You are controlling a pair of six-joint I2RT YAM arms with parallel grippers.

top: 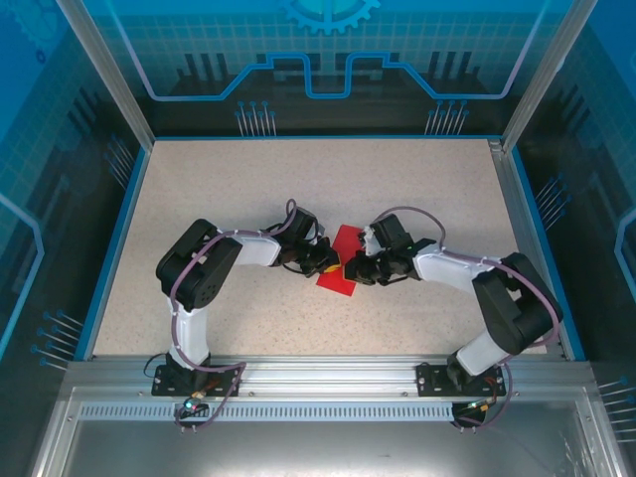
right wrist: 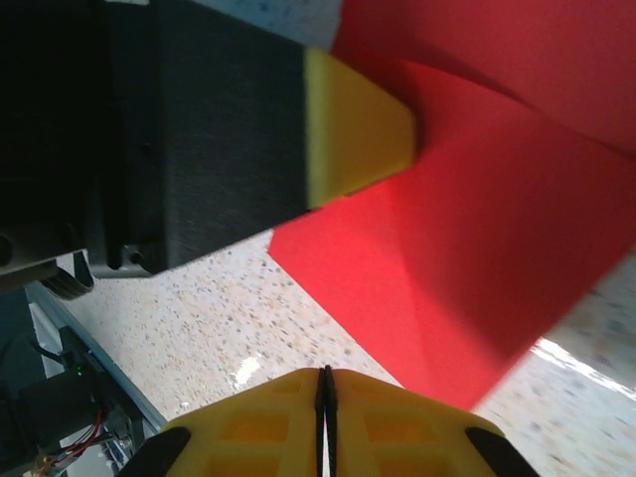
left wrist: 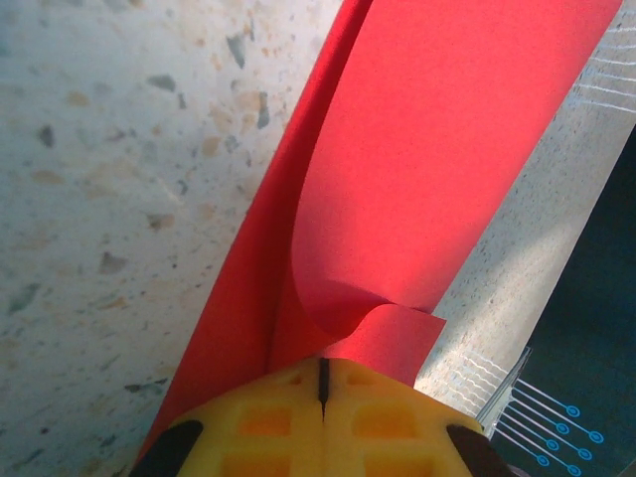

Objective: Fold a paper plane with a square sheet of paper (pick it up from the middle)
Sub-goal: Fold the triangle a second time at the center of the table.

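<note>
a speckled beige bench [top: 199, 179] with a blue rim [top: 115, 248] stands inside a booth of translucent blue panels [top: 179, 50] printed with circuit lines and a gear outline [top: 330, 12].

from the left, the black-and-white left arm [top: 204, 268] reaches in to mid-bench. in its wrist view the yellow waffle-padded left fingers [left wrist: 263, 427] are pressed together, the seam between them a thin dark line. a curled flap of a thin, bright red square sheet of paper [left wrist: 427, 149] runs down into that seam, so they look clamped on it. the sheet bows up off the bench there.

from above, the sheet [top: 346, 241] sits between the two wrists, well apart from the rim on every side, with bare bench to the left, beyond and to the right.

in the right wrist view a yellow left fingertip [right wrist: 358, 124] meets a crease in the sheet [right wrist: 477, 248]. the yellow right fingers [right wrist: 397, 432] are closed pad to pad with nothing seen between them. a corner of the sheet lies just past their tips; whether it touches them i cannot tell. the right arm [top: 497, 288] bends back toward the near right corner.
</note>
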